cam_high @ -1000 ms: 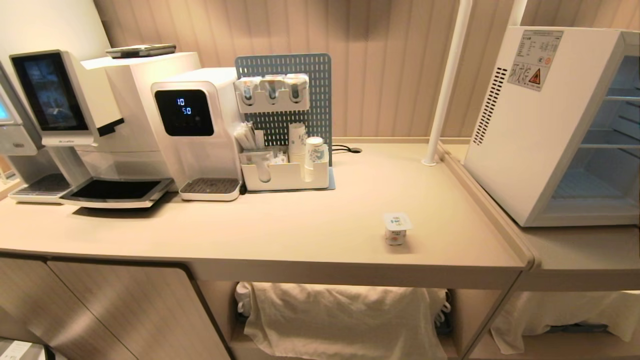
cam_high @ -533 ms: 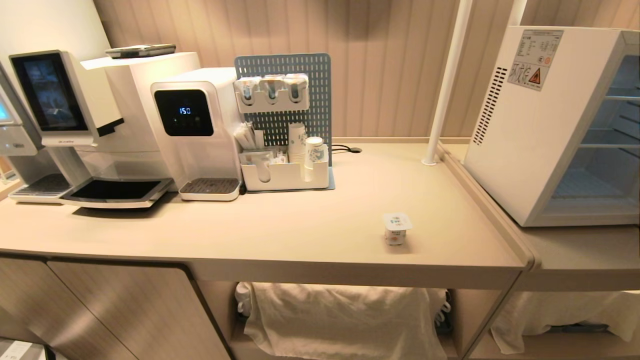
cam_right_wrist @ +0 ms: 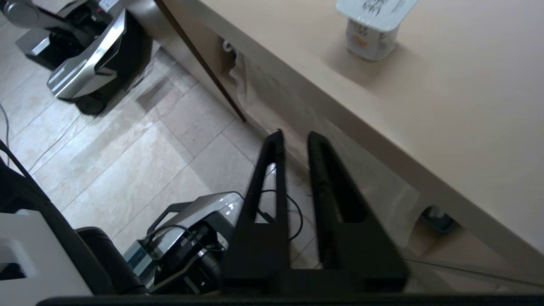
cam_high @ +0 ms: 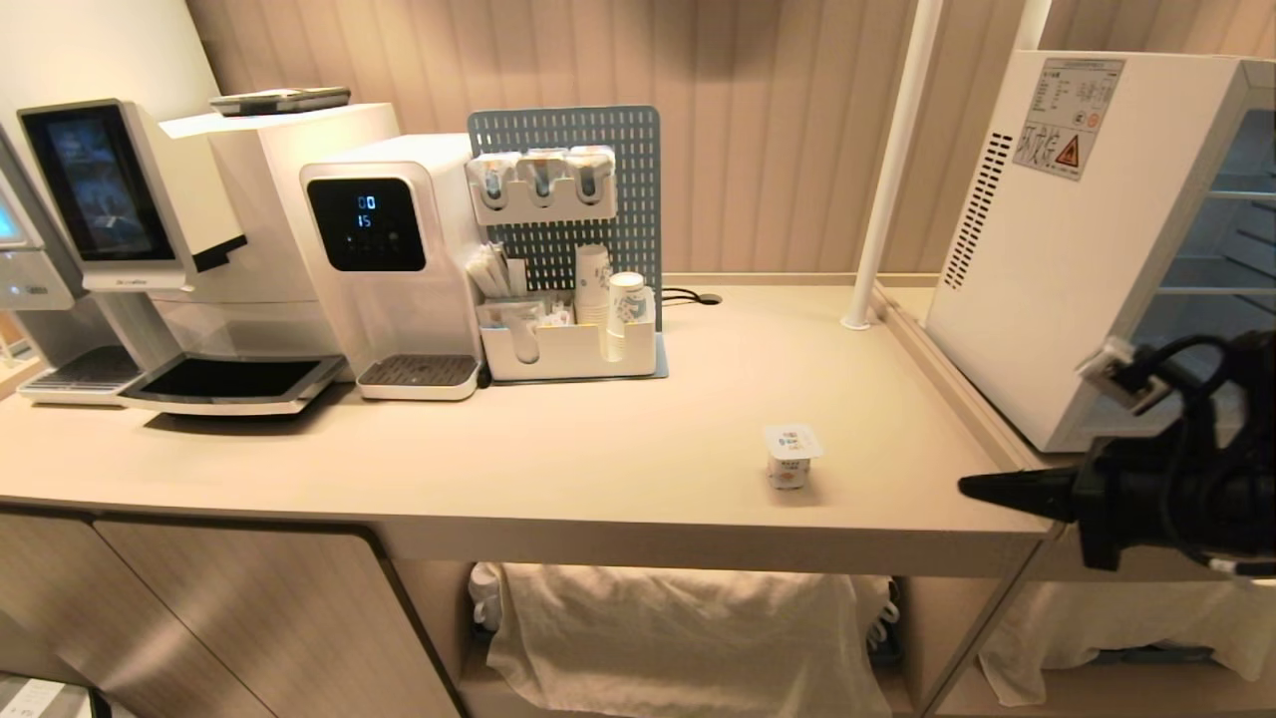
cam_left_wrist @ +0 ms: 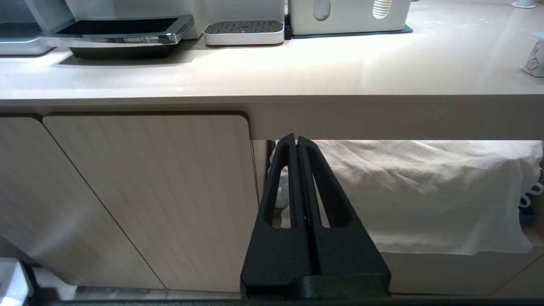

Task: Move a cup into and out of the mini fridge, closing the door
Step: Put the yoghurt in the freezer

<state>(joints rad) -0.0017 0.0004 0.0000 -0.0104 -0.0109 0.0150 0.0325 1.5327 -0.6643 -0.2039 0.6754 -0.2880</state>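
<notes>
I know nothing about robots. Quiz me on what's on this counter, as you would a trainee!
1. True or false: the cup stands inside the mini fridge.
2. Which claw shows in the head view? A) left B) right
3. Fill in: the left claw, parked below the counter, is ____.

Key: 1 false, it stands on the counter. 2 B, the right claw, beside the counter's corner. 3 shut.
</notes>
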